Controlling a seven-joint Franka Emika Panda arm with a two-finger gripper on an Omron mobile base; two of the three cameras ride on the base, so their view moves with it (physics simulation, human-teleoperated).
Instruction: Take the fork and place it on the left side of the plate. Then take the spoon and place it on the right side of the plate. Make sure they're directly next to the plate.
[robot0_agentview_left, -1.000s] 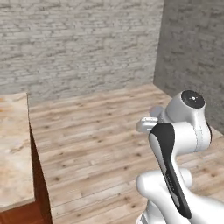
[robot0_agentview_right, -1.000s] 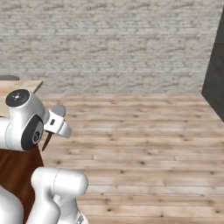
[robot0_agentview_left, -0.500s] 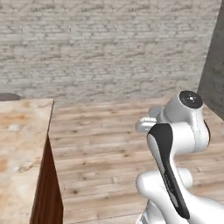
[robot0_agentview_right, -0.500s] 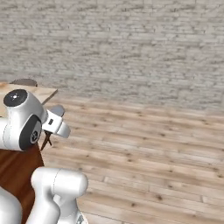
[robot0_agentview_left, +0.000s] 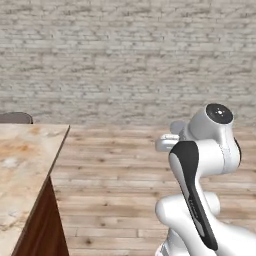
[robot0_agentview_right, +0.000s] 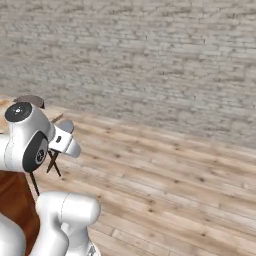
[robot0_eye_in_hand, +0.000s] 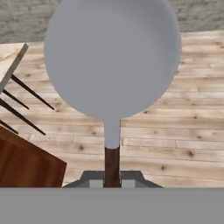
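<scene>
Gripper clamped on the spoon by its dark handle, grey bowl toward 12 o'clock over the wooden floor; counter at 9 o'clock

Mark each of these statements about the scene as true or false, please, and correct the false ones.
1. The gripper is shut on the spoon. True.
2. The spoon's bowl is orange. False: it is grey, on a dark handle.
3. The floor is made of wooden planks. True.
4. The wall behind is painted plain blue. False: it is grey brick.
5. A counter with a marbled top stands at the left of the left base view. True.
</scene>
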